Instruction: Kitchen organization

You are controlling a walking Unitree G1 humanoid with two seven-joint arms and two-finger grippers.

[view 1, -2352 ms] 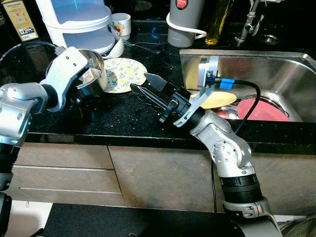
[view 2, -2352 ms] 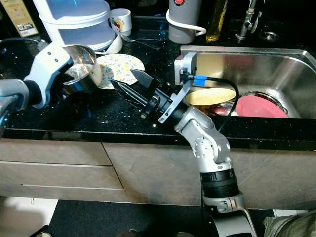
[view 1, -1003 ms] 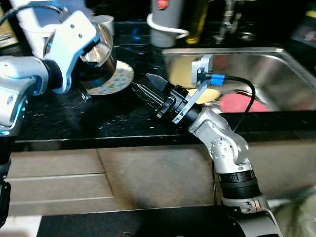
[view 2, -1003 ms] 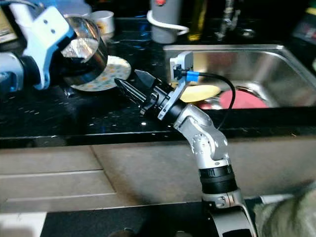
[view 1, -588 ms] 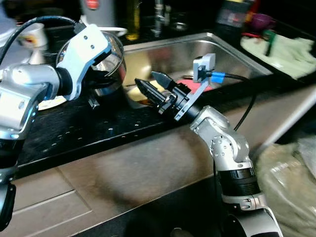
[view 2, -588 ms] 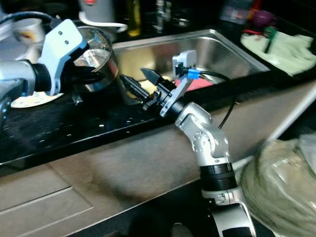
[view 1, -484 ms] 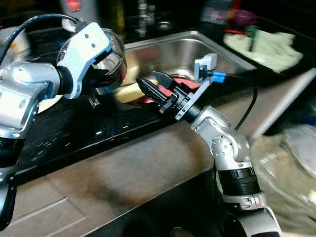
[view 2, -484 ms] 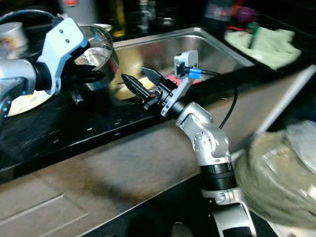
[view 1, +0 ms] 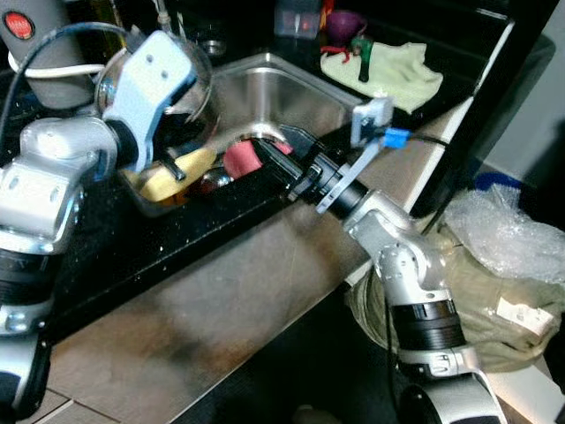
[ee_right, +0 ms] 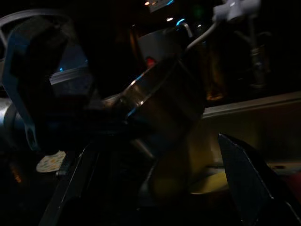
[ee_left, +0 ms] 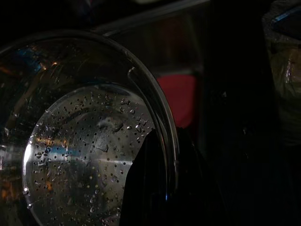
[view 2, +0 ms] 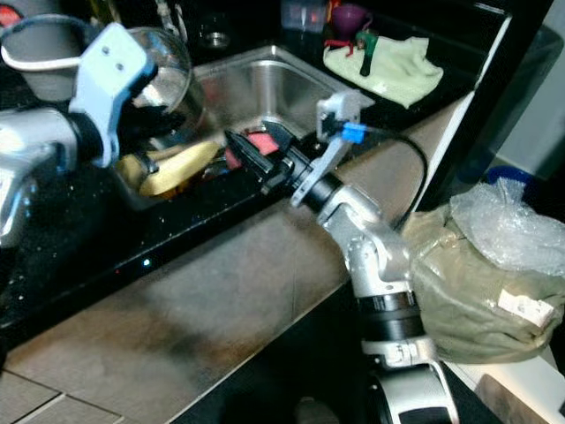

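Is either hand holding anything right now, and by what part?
The left hand holds a metal strainer bowl by its rim, one finger inside and one outside. The right hand is open and holds nothing.

Silver jointed arms are seen, each ended by black fingers; a black cable (blue-tagged) is clipped at the right gripper [view 1: 281, 166].

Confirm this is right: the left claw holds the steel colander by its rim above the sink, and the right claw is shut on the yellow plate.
Not quite. The left claw does hold the steel colander by its rim above the sink, but the right claw is open and empty, near the yellow plate; the right eye view shows its fingers spread.
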